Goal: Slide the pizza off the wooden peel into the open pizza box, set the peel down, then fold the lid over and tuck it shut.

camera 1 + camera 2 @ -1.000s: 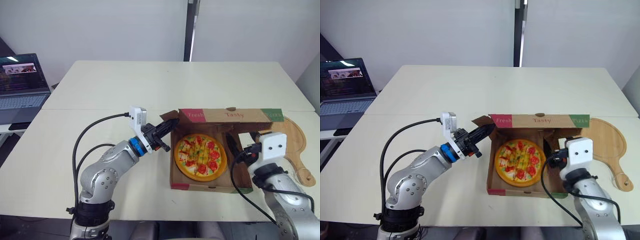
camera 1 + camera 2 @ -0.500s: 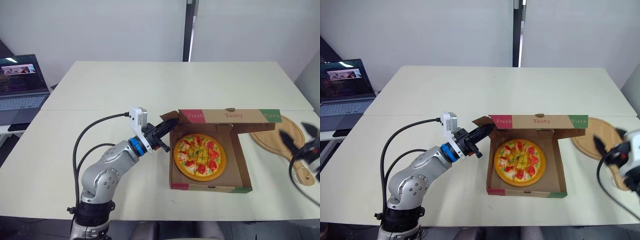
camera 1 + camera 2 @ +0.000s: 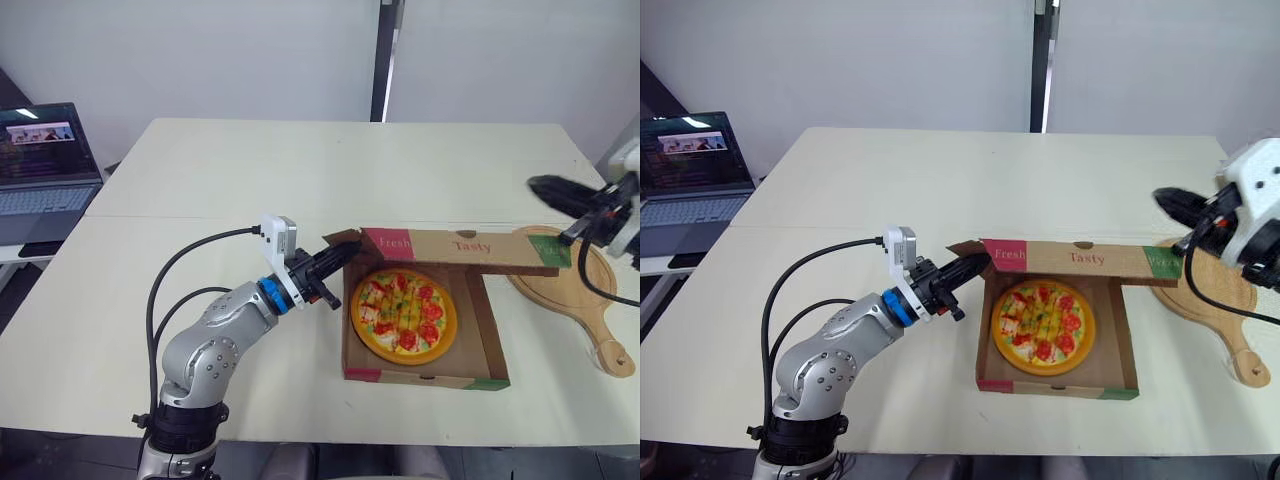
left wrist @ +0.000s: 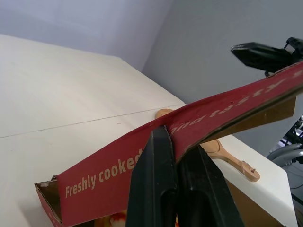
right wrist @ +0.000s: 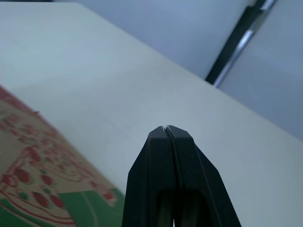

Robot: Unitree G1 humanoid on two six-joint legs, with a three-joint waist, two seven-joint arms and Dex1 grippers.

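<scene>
The left gripper (image 3: 343,254) clamps a corner of the lid (image 3: 470,248) above the boxed pizza (image 3: 404,314). The right gripper (image 3: 548,187), closed tight on nothing, hovers near the peel (image 3: 562,292).

Soft, even light keeps the pale table (image 3: 300,170) bright all over. The raised lid (image 3: 455,245) casts a faint shadow along the back of the pizza box (image 3: 480,330), a thin dark edge lies under its front wall, and the laptop (image 3: 45,165) screen glows
</scene>
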